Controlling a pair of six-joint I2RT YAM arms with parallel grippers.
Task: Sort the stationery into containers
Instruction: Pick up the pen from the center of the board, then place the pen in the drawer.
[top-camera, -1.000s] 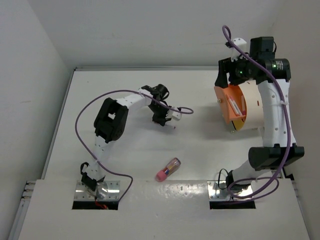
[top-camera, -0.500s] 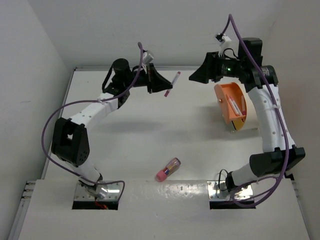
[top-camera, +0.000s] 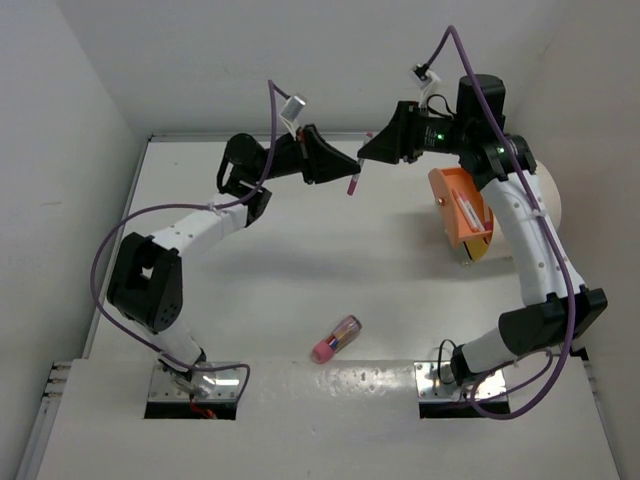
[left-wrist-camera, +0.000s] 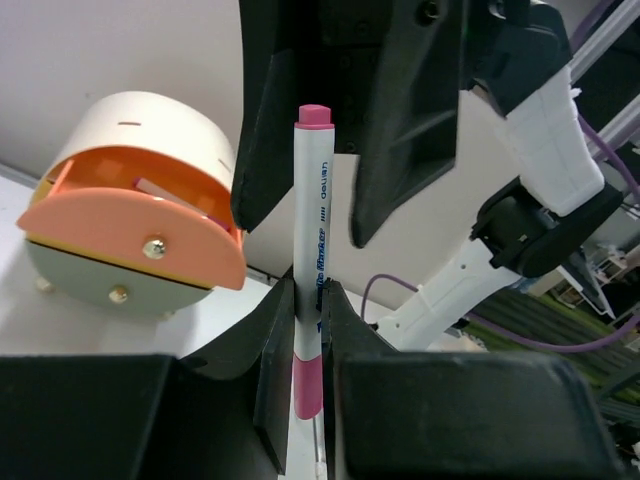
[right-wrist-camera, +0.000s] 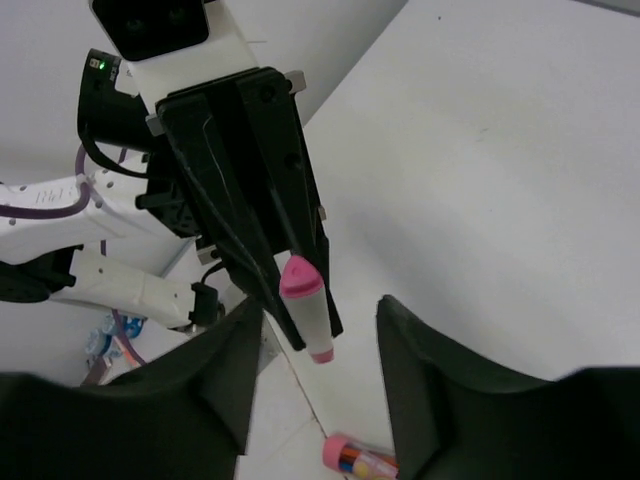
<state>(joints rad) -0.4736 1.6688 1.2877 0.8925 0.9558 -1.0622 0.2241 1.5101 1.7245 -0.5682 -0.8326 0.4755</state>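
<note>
We see left gripper (top-camera: 345, 172), clamping thin white pink-ended pen (left-wrist-camera: 312, 260), now meeting spread-open right gripper (top-camera: 366, 157) upper centre; handover toward cream-white orange-faced drum (left-wrist-camera: 140, 125) looks imminent.

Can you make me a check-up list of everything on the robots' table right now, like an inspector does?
Surface: white table, no spills seen.
Job's things: pen held up in the air; tube lying near the arm bases; drum on its side at the right, sorted pens in its orange part.
Clutter: nothing seen.
Pincers: left pincer shut on the pen; right pincer open, one finger on either side of the pen's far end.
Cables: purple cables loop along both arms.
Surroundings: white walls on three sides.
</note>
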